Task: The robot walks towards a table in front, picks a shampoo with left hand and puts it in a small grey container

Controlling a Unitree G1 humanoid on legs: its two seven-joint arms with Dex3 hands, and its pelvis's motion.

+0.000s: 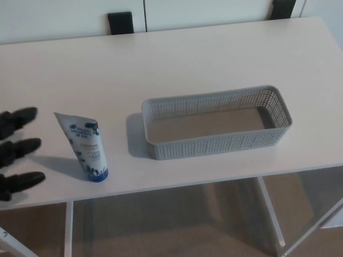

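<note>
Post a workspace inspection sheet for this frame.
Surface: white rectangular table, carrying both job items.
Job's things: white-and-blue plastic shampoo tube, blue cap toward front edge; grey perforated plastic container, empty, right of tube, apart.
Clutter: nothing seen.
Hands: black left hand open, left of tube, not touching; right hand not in view.
Cables: nothing seen.
Surroundings: two black blocks behind far edge; beige floor below.

shampoo tube (86, 147), small print unreadable
</note>
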